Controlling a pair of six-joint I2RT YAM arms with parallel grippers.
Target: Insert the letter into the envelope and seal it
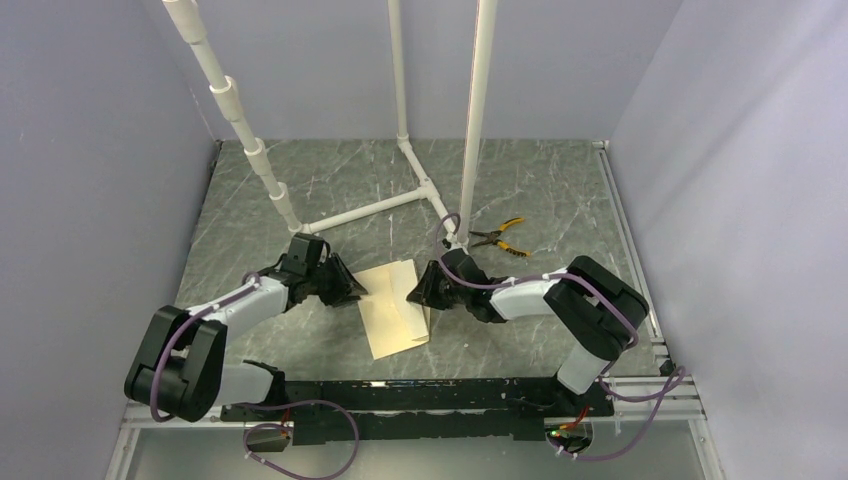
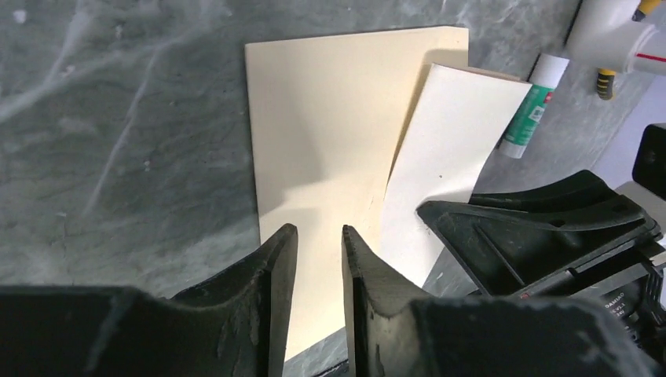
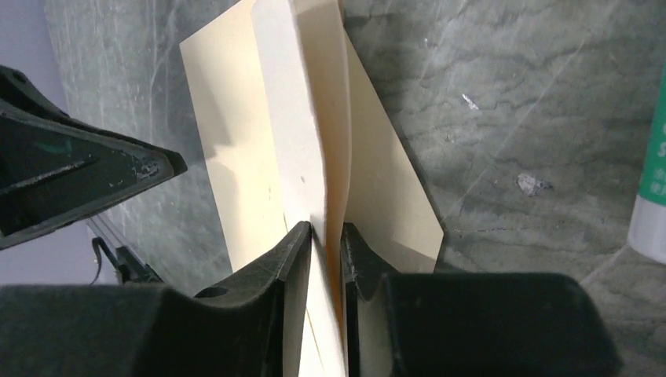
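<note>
Envelope (image 2: 314, 141) lying flat, right gripper (image 3: 326, 226) parted around raised letter (image 2: 448, 157) at envelope's edge, left gripper (image 2: 320, 229) slightly parted, empty, over envelope

My left arm (image 1: 225, 305) reaches in low from the left. The left gripper (image 2: 320, 232) points down at the table, jaws a narrow slit apart and holding nothing. My right arm (image 1: 545, 292) doubles back at the elbow. The right gripper (image 3: 326, 229) faces the left one and has its jaws parted around a raised sheet (image 3: 290, 118).

The right end effector (image 3: 326, 233) hides part of the letter (image 3: 290, 118); the picture edge crops the glue stick (image 3: 653, 157).
</note>
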